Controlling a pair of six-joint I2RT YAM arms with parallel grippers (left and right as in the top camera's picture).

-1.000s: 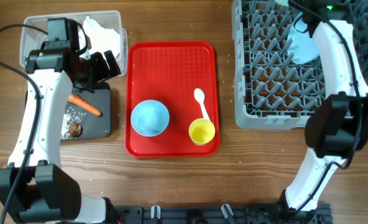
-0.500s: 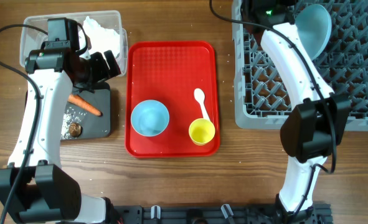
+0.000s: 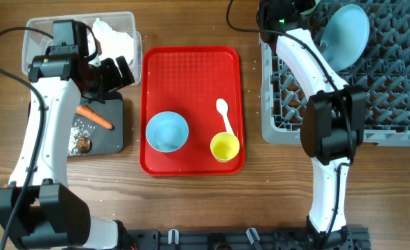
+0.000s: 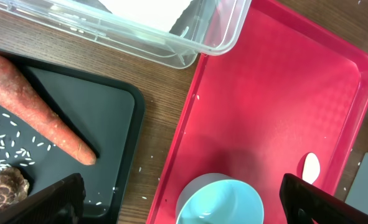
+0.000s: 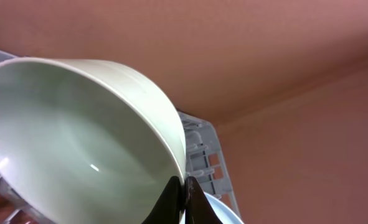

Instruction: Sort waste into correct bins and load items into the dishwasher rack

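My right gripper (image 5: 184,194) is shut on the rim of the teal bowl (image 5: 78,143), which is tilted on edge over the back of the grey dishwasher rack (image 3: 288,104). The bowl also shows in the overhead view (image 3: 348,29). A pale blue plate edge (image 5: 216,214) shows below the fingers. My left gripper (image 4: 184,208) is open and empty, above the gap between the black tray (image 3: 112,139) and the red tray (image 3: 191,69). The carrot (image 3: 95,118), rice (image 3: 80,129) and brown scrap (image 3: 84,144) lie on the black tray. The white napkin (image 3: 111,35) is in the clear tub (image 3: 35,31).
On the red tray are the light blue bowl (image 3: 167,131), the yellow cup (image 3: 225,147) and the white spoon (image 3: 223,114). Loose rice grains lie on the wood beside the black tray. The right arm reaches across the rack's left side.
The right arm has swung left across the back of the rack, carrying the teal bowl, which now stands tilted on edge. The left arm has not moved.
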